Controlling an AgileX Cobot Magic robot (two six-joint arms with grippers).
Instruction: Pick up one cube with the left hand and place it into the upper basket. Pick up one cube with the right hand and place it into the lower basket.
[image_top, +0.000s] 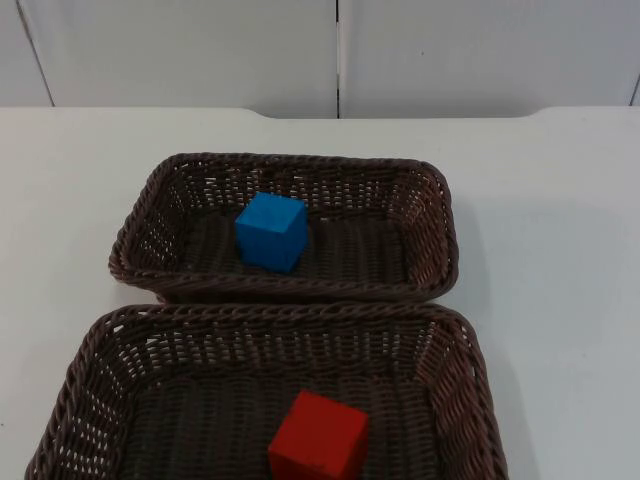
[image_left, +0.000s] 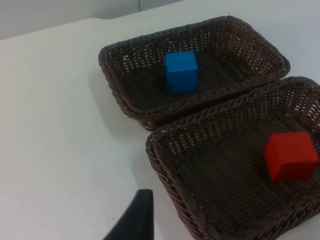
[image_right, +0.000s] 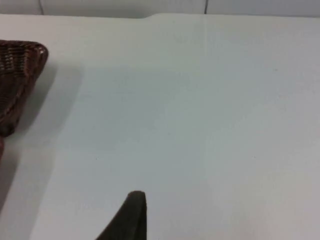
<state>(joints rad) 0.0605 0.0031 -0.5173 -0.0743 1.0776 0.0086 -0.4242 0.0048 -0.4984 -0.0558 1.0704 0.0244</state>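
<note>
Two brown wicker baskets sit one behind the other on the white table. The upper basket (image_top: 300, 165) holds a blue cube (image_top: 271, 231), left of its middle. In the lower basket (image_top: 280, 315) a red cube (image_top: 319, 438) rests near the front. The left wrist view takes in both: blue cube (image_left: 181, 71) in the upper basket (image_left: 125, 100), red cube (image_left: 290, 155) in the lower basket (image_left: 160, 160). My left gripper (image_left: 135, 220) hangs over bare table beside the lower basket's left side. My right gripper (image_right: 131, 215) is over bare table to the right of a basket's corner (image_right: 20, 65).
The white table top (image_top: 560, 250) stretches wide on both sides of the baskets. Behind it stands the grey partition wall (image_top: 340, 50). The two baskets nearly touch along their long sides.
</note>
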